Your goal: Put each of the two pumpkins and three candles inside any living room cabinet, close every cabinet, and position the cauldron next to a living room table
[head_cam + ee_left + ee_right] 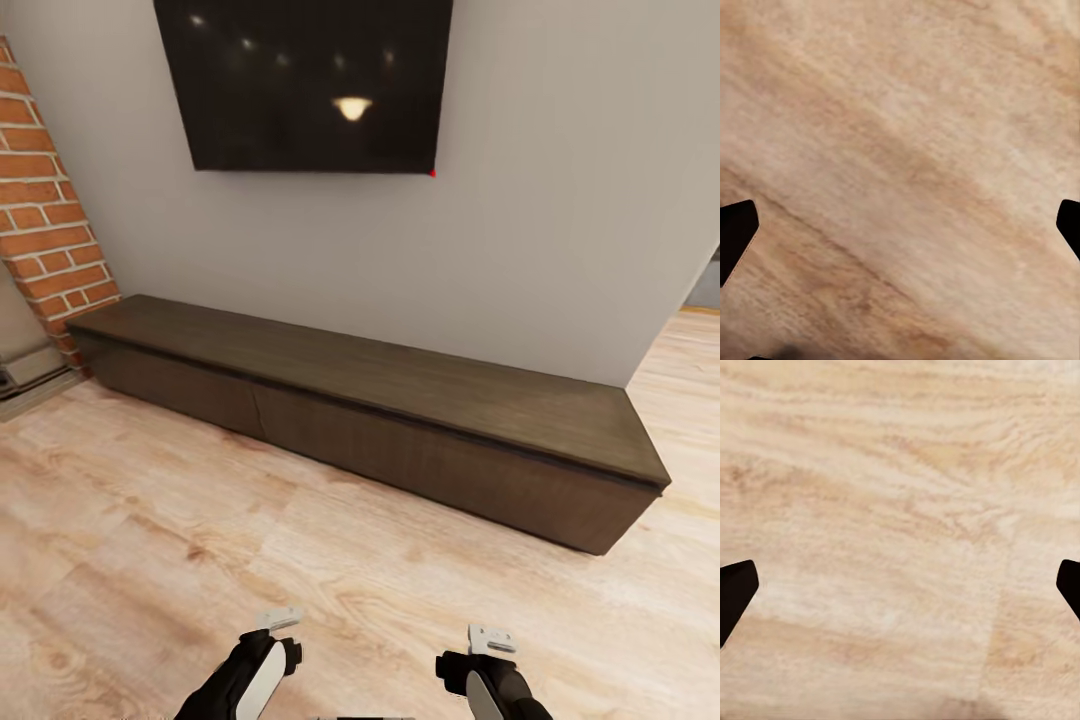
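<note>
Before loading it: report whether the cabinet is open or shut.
Shut: the cabinet shows flush drawer fronts, none pulled out.

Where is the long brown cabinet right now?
In the head view the cabinet sits on the wooden floor against the grey wall, under the dark screen, running from the brick column at left across to the right.

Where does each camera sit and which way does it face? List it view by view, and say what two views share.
Head view: on the head, facing forward and down at the cabinet, its fronts shut, under a dark screen; left gripper and right gripper show at the bottom.
Left wrist view: near the left gripper, facing down at the floor; dark fingertips at the edges.
Right wrist view: the same, fingertips apart.
Shared: both wrist views show bare wood floor between open fingers.
</note>
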Available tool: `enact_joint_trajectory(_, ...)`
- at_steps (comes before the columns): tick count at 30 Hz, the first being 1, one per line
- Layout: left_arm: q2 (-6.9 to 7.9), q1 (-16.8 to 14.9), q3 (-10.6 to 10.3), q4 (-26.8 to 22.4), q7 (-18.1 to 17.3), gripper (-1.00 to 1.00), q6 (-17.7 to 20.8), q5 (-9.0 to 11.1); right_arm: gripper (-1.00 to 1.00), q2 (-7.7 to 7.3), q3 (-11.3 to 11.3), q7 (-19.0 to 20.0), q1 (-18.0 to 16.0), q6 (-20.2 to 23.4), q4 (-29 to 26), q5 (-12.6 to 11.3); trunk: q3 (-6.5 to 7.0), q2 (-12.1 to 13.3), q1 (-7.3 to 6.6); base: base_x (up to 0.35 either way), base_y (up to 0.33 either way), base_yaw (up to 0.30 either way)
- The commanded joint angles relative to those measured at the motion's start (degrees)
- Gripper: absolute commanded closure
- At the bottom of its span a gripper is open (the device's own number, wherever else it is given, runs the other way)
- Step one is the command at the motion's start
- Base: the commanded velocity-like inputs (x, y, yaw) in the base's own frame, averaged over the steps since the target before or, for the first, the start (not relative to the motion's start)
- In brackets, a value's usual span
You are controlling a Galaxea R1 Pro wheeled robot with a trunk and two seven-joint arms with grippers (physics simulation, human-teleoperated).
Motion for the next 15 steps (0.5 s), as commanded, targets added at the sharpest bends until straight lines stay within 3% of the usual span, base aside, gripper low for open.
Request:
enact_joint_trajectory(1, 0.07, -0.02, -0.31, -0.05, 0.54, -1.00, 0.13, 0.60, -1.00, -0.04, 0.14, -0.57, -0.01, 0.07, -0.10, -0.61, 0.18, -0.01, -0.03, 0.000, 0.000, 0.268)
enact_joint_trajectory(15, 0.13, -0.01, -0.27, -0.03, 0.54, -1.00, 0.05, 0.60, -1.00, -0.37, 0.01, -0.22, -0.01, -0.34, 0.03, -0.61, 2.77, 4.88, -2.74, 0.000, 0.000, 0.268)
